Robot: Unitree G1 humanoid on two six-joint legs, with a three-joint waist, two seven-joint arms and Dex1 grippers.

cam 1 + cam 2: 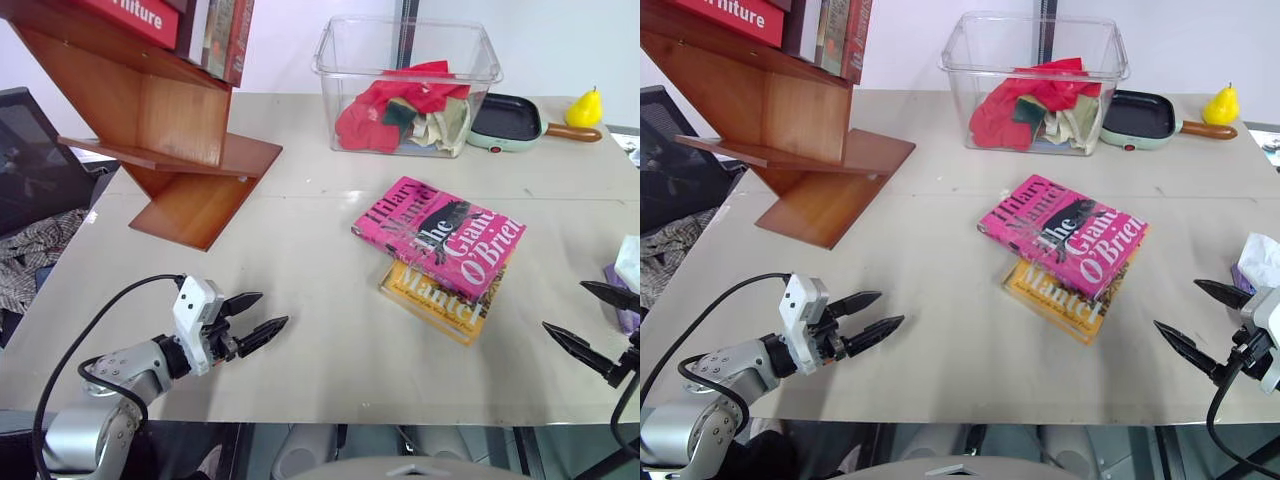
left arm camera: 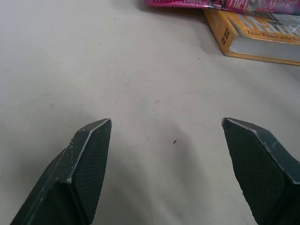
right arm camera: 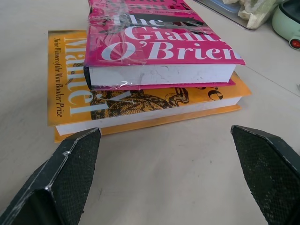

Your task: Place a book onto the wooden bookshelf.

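Pale grey bench (image 1: 300, 300) carries everything. On it the pink book (image 1: 440, 235) lies flat, cover up, stacked crookedly on an orange-yellow book (image 1: 435, 300), about mid-bench and toward the right. At the far left corner stands the wooden bookshelf (image 1: 150, 110), its slanted boards holding upright red-spined books (image 1: 225, 35). Behind the stack sit a clear plastic bin (image 1: 405, 85) of cloths, a small frying pan (image 1: 510, 122) and a yellow pear (image 1: 585, 108). Left gripper (image 1: 255, 318) hovers over bare bench, fingers apart and empty; right gripper (image 1: 1200, 318), near the right edge, is spread wide toward the books, holding nothing.
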